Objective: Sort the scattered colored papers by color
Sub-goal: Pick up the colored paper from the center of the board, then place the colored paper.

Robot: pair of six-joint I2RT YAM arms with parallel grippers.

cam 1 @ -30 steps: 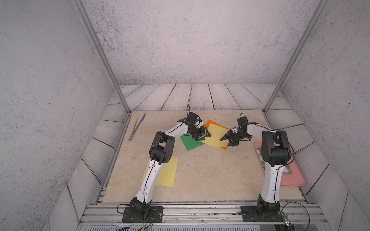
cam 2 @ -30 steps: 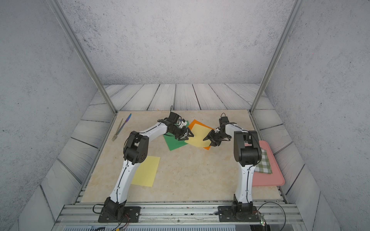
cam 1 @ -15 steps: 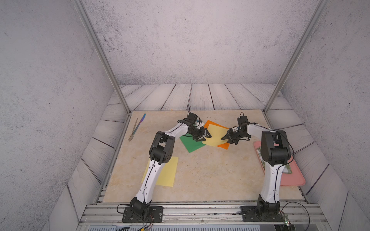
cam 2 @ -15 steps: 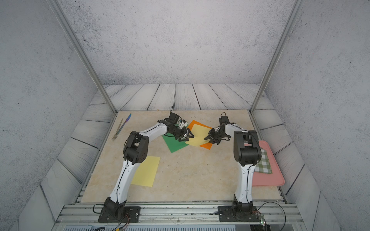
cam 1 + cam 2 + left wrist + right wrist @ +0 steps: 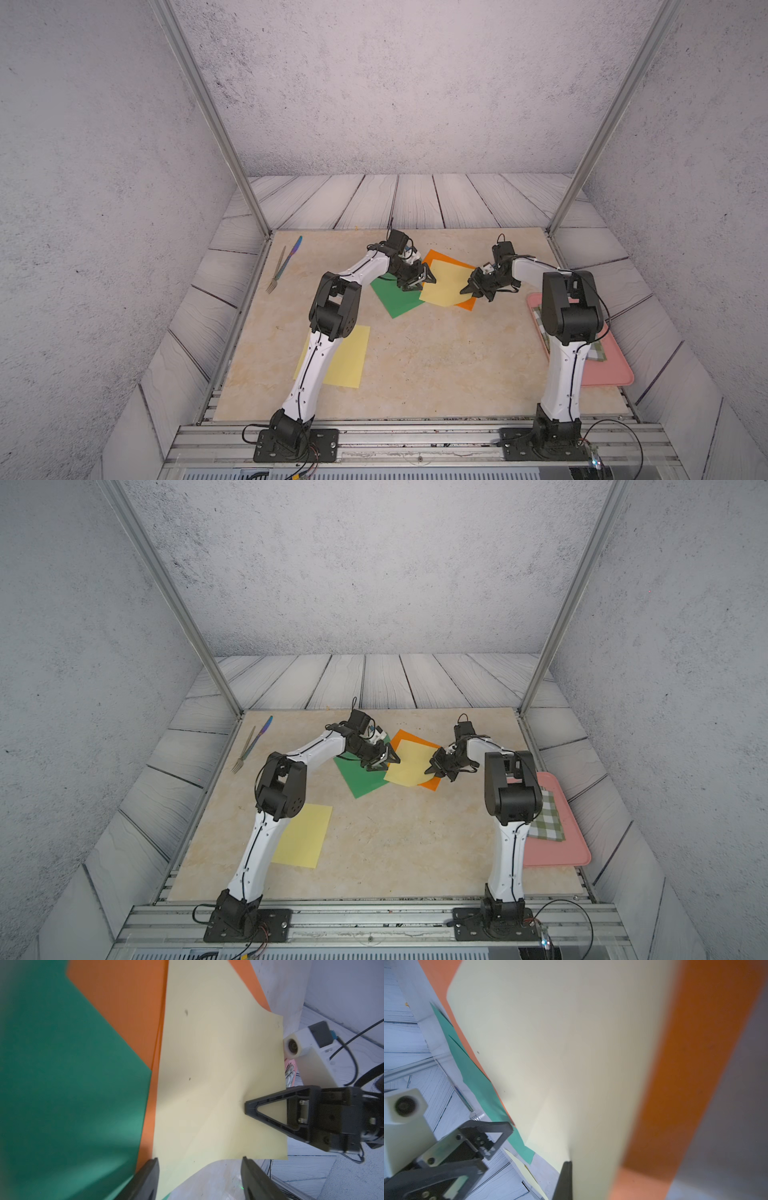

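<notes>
Three colored papers overlap at the table's middle back: a pale yellow paper (image 5: 445, 283) lies over a bright orange paper (image 5: 444, 255) and the edge of a green paper (image 5: 394, 298). A second yellow paper (image 5: 348, 358) lies at the front left, partly under my left arm. My right gripper (image 5: 468, 289) is shut on the top yellow paper's right edge (image 5: 241, 1103), which bends upward; one finger (image 5: 564, 1178) shows, the other is hidden behind the sheet. My left gripper (image 5: 424, 279) stands open at the same sheet's left edge, its fingers (image 5: 148, 1180) astride a corner.
A fork (image 5: 275, 272) and a blue knife (image 5: 293, 252) lie at the back left. A pink tray (image 5: 570, 850) with a green-and-white checked cloth (image 5: 548, 818) sits at the right edge, behind my right arm. Metal posts stand at both back corners.
My right gripper has shut on the yellow paper's right edge and shifted slightly. My left gripper's jaws have widened a little; that arm has hardly moved.
</notes>
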